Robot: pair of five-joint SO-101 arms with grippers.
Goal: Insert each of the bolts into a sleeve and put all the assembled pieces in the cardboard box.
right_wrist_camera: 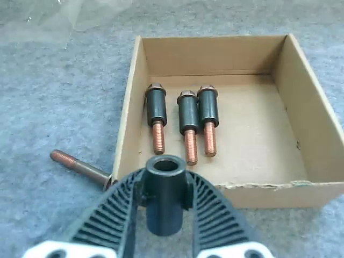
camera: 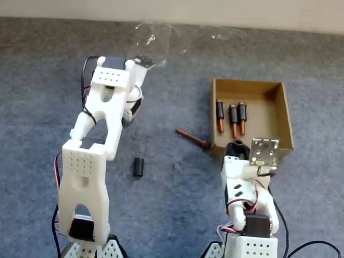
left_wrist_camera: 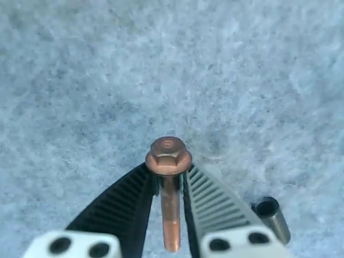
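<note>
While each is clamped, bolt and sleeve sit well apart.
Left end effector grips the bolt by its shank, upper left of the high view. Right end effector offers the sleeve bore-outward, likely to receive it, beside the cardboard box right of centre. A spare bolt lies at its left wall, with open bench between.

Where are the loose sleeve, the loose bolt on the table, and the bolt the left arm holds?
Loose sleeve (camera: 138, 167): high view, middle of its body.
Loose bolt (camera: 189, 136): high view, mid-shaft.
Held bolt (left_wrist_camera: 169, 156): left wrist view, its hex head.
</note>
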